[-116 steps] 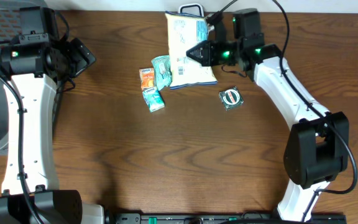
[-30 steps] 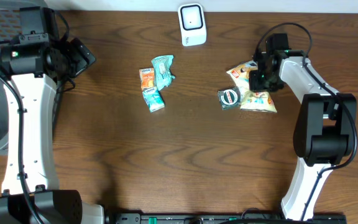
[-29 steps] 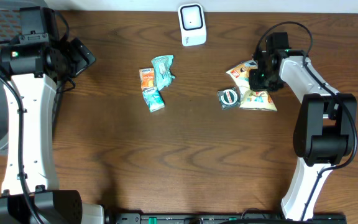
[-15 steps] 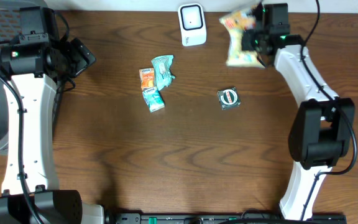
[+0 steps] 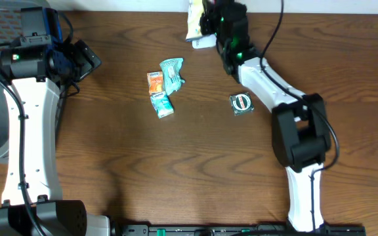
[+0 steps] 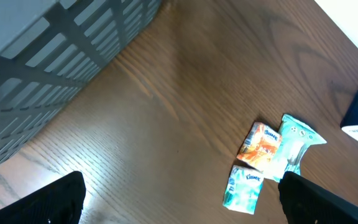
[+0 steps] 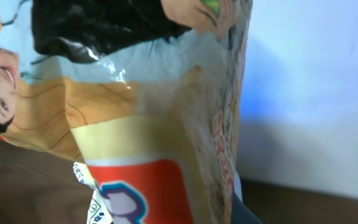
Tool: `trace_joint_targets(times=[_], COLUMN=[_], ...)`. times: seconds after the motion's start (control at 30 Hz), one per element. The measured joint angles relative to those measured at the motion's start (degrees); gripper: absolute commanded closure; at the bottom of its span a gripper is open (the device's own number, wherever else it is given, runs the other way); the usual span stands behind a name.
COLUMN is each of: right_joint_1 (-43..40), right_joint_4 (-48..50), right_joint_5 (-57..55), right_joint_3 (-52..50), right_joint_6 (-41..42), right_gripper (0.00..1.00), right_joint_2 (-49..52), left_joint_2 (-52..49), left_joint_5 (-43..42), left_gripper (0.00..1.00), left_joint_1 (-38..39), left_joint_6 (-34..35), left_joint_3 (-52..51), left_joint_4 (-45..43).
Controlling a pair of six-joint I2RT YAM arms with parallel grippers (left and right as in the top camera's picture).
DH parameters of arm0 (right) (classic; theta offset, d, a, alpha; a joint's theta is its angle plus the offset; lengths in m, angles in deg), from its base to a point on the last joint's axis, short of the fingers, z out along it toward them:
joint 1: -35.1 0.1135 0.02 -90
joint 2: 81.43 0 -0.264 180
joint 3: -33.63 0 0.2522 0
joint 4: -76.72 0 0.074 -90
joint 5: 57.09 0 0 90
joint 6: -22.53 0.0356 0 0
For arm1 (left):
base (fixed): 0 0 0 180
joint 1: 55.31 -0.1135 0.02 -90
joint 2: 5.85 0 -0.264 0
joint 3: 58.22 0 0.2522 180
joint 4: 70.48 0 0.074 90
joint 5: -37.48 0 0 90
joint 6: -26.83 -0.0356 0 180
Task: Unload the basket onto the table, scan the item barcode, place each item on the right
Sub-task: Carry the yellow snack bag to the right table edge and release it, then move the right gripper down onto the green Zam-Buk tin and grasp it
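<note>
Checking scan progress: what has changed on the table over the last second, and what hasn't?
The right gripper, shut on the yellow-and-orange plastic snack bag, lifted it from beside the dark square packet and carried it to the white barcode scanner at the far edge. The three small packets, the dark packet and the left arm stayed put.

Robotics lab bench, white robot arms (image 5: 25,124) flanking wood-grain table (image 5: 176,170), grey slatted bin (image 6: 48,68)

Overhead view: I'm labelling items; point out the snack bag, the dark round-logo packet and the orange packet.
snack bag (image 5: 194,18), overhead view, its pale face.
dark round-logo packet (image 5: 242,103), overhead view, its round logo.
orange packet (image 5: 155,82), overhead view, its middle.
</note>
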State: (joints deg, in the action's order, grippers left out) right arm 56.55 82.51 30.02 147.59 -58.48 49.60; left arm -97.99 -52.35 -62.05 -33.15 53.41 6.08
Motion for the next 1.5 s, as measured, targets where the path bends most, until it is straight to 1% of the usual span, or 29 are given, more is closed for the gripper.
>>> trace_joint_targets(times=[0.17, 0.33, 0.47, 0.6, 0.63, 0.7, 0.83, 0.9, 1.0, 1.03, 1.07, 1.1, 1.13, 1.17, 1.2, 1.33, 1.5], right_joint_1=[-0.15, -0.24, -0.9, -4.07, -5.75, -8.5, -17.62, -23.28, -30.27, -32.17, -34.29, -37.07, -38.71, -40.63, -41.68, -45.88, -45.18], right_joint_4=[-0.39, 2.29, 1.27, -6.97, -12.0, -16.33, -31.89, -37.94, -44.37, -45.24, -46.31, -47.36, -48.06, -48.7, -48.98, -52.11, -52.76], right_joint_5=[-1.05, -1.29, -2.14, -6.01, -7.65, -9.92, -14.6, -16.31, -17.4, -17.57, -17.7, -18.1, -18.29, -18.38, -18.43, -16.98, -9.53], right_joint_3=[-0.28, -0.28, -0.31, -0.35, -0.37, -0.24, 0.39, 0.42, 0.13, 0.13, 0.11, 0.02, 0.02, 0.02, 0.02, 0.02, 0.02], right_joint_6=[0.02, 0.0, 0.0, -1.29, -2.78, -4.42, -8.11, -9.53, -10.75, -11.23, -11.74, -12.41, -12.57, -12.61, -12.59, -12.57, -12.57], right_gripper=[0.99, 0.99, 0.99, 0.99, 0.99, 0.99, 0.99, 0.99, 0.98, 0.87, 0.42, 0.21, 0.08, 0.03, 0.01, 0.01, 0.01], right_joint_2=[3.78, 3.69, 2.62, -1.99, -4.13, -6.71, -10.95, -11.08, -10.73, -10.58, -10.47, -10.43, -10.43, -10.43, -10.43, -10.43, -10.43], left_joint_2=[0.0, 0.0, 0.0, 0.0, 0.0, 0.0, 0.0, 0.0, 0.0, 0.0, 0.0, 0.0, 0.0, 0.0, 0.0, 0.0, 0.0], left_joint_5=[0.02, 0.02, 0.02, 0.02, 0.02, 0.02, 0.0, 0.02, 0.0, 0.02, 0.02, 0.0, 0.02, 0.02, 0.02, 0.0, 0.0], left_gripper=[0.02, 0.02, 0.02, 0.02, 0.02, 0.02, 0.02, 0.02, 0.02, 0.02, 0.02, 0.02, 0.02, 0.02, 0.02, 0.02, 0.02], left_joint_1=[0.0, 0.0, 0.0, 0.0, 0.0, 0.0, 0.0, 0.0, 0.0, 0.0, 0.0, 0.0, 0.0, 0.0, 0.0, 0.0, 0.0], left_joint_6=[0.0, 0.0, 0.0, 0.0, 0.0, 0.0, 0.0, 0.0, 0.0, 0.0, 0.0, 0.0, 0.0, 0.0, 0.0, 0.0, 0.0], left_joint_3=[0.0, 0.0, 0.0, 0.0, 0.0, 0.0, 0.0, 0.0, 0.0, 0.0, 0.0, 0.0, 0.0, 0.0, 0.0, 0.0, 0.0], left_joint_4=[0.0, 0.0, 0.0, -0.04, -0.02, -0.04, 0.02, 0.0, -0.02, -0.02, 0.0, -0.02, -0.02, -0.02, -0.02, -0.02, -0.02])
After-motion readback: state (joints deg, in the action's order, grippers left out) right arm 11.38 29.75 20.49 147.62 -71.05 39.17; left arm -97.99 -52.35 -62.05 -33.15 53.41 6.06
